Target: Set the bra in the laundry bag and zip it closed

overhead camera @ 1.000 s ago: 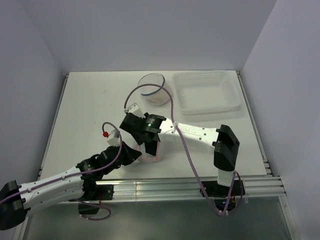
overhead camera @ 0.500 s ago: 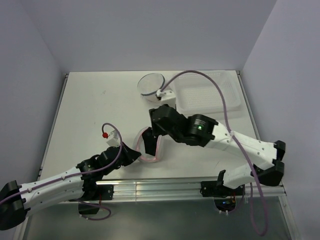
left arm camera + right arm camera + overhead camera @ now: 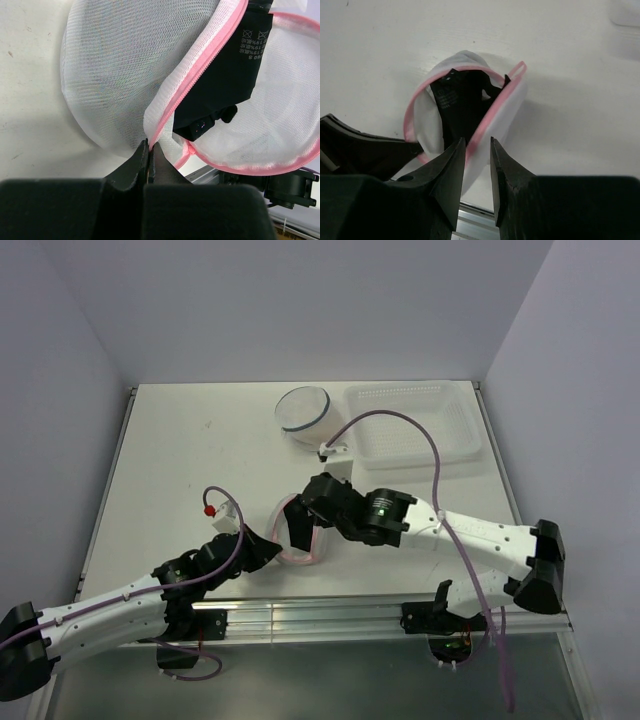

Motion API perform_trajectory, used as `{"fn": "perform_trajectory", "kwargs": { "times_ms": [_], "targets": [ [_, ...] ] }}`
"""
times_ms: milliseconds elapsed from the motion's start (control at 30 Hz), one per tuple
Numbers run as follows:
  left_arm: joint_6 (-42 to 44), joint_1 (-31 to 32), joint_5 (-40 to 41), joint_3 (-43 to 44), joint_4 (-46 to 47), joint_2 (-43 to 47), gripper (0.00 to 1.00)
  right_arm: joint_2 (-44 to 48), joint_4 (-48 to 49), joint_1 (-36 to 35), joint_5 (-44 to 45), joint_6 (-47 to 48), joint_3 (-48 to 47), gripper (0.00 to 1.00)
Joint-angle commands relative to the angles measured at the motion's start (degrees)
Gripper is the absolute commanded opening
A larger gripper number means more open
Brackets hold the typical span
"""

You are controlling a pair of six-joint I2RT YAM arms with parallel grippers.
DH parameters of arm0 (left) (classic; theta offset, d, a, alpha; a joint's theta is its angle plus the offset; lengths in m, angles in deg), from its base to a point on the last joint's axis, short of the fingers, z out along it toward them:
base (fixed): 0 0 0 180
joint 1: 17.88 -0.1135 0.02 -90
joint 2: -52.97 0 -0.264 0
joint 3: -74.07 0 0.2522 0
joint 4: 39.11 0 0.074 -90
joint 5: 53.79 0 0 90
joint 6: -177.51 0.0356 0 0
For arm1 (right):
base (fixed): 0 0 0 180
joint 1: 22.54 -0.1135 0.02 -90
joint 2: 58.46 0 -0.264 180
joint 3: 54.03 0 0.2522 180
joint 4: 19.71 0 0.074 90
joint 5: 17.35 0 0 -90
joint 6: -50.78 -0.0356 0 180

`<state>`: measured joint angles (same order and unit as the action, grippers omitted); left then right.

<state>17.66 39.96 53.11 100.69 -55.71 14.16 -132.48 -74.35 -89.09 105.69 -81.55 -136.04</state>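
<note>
Left wrist view: the left gripper [image 3: 149, 148] is clenched on the pink zipper edge of the white mesh laundry bag [image 3: 115, 65], pinching it at the near corner of the mouth. The bag lies on the white desk [image 3: 180, 450] with its mouth gaping open. The black bra [image 3: 220, 85] sits inside the mouth, its printed care label facing up, and part of it reaches past the zipper line.

In the right wrist view, the right gripper [image 3: 476, 146] hangs over the opposite side of the mouth. Its two black fingers [image 3: 451, 167] stand a little apart, and the pink zipper rim runs down between them. Whether they already press the rim cannot be told.

From the top external view, the bag lies near the front edge of the desk, between the two grippers. Towards the back of the desk are a round white mesh pouch with a dark rim [image 3: 305, 412] and, just beside it, a white perforated plastic basket [image 3: 462, 418].
</note>
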Motion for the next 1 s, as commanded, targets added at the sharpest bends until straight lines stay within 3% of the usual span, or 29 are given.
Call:
{"fn": "perform_trajectory", "kwargs": {
  "times_ms": [0,267,467,800,967],
  "targets": [
    [0.23,0.34,1.11,1.55,0.11,0.66,0.00,-4.72,7.74,1.33,-2.35,0.92,-2.41,0.34],
    [2.34,0.34,0.85,2.96,-0.07,2.50,0.04,-16.32,16.87,4.49,-10.71,4.88,-9.00,0.31],
    [3.49,0.34,0.06,2.96,0.98,2.42,0.07,-18.62,20.84,4.76,-13.52,4.18,-10.59,0.31],
    [5.07,0.34,3.30,3.92,-1.91,9.44,0.35,-17.04,28.31,4.76,-18.88,-0.56,-1.81,0.32],
    [5.68,0.34,5.94,4.28,-5.42,14.90,0.42,-15.46,31.21,4.49,-20.38,-2.67,1.62,0.33]
  ]
}}
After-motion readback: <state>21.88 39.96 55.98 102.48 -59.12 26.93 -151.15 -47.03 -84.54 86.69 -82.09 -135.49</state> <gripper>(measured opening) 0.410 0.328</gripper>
